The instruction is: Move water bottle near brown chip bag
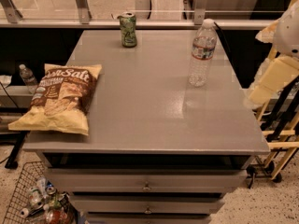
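The water bottle (202,52), clear and ribbed with a white cap and a white-and-red label, stands upright at the back right of the grey table (149,120). The brown chip bag (60,99) lies flat at the table's left edge, far from the bottle. My gripper (270,80) shows only as pale cream arm parts at the right edge of the view, beside the table and to the right of the bottle, apart from it. It holds nothing that I can see.
A green drink can (128,29) stands at the table's back edge. A small bottle (27,77) sits on a low shelf at the left. A wire basket (32,199) with trash is on the floor at the lower left. Drawers (147,185) front the table.
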You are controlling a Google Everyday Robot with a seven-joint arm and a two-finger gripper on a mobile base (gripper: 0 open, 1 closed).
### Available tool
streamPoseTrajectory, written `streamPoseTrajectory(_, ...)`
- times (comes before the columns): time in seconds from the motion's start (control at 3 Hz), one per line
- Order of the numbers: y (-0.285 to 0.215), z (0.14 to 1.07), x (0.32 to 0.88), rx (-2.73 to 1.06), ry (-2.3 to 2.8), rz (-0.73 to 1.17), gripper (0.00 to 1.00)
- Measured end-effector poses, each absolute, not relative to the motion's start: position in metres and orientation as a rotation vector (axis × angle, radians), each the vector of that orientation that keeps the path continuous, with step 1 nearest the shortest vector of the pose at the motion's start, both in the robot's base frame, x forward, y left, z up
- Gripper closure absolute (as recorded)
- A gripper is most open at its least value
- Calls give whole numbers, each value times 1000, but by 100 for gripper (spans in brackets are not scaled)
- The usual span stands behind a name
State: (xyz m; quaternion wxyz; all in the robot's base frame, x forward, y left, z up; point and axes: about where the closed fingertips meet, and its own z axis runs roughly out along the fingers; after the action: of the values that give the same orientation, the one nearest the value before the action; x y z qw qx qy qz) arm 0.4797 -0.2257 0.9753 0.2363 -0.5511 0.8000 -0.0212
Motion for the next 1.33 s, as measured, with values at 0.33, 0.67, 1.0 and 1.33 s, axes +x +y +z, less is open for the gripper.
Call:
streamPoseTrajectory(0.33,-228,962,520,-1326,2187,52,0)
streamPoseTrajectory(0.67,-224,955,557,-1180,2151,127,0)
streamPoseTrajectory(1.0,-215,952,583,-1099,2100,167,0)
streamPoseTrajectory(1.33,-205,944,609,-1047,2056,212,0)
